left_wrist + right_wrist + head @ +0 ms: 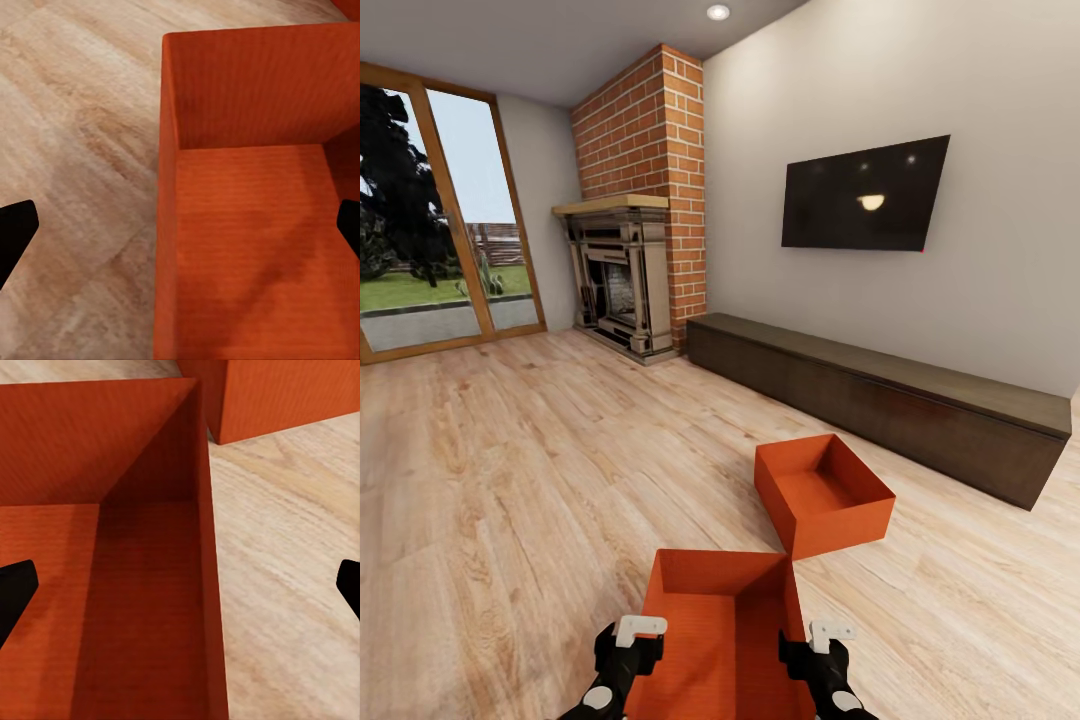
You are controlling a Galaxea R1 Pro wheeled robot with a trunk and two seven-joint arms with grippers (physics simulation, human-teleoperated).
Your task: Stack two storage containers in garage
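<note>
I see the near container [725, 630] at six o'clock in my head view, sitting on the light wood floor [510, 480] of the living room, open top up, its long axis running from me toward twelve o'clock. The far container [822, 493] sits at about one o'clock from it, turned at an angle, its near corner close to the first box's far right corner; whether they touch I cannot tell.

My left claw [628, 650] hangs over the near box's left wall, my right claw [822, 655] over its right wall. Both claws are spread apart and empty.

The left wrist view gives me the left wall's rim [166, 225] and the box's bottom [262, 247]. The right wrist view adds the right wall [210, 585] and the second box [285, 394] beyond.

Further out, a long dark cabinet [880, 400] lines the wall at two o'clock under a black TV [865, 195]; a brick fireplace [630, 270] stands at eleven, glass doors [430, 220] at ten.
</note>
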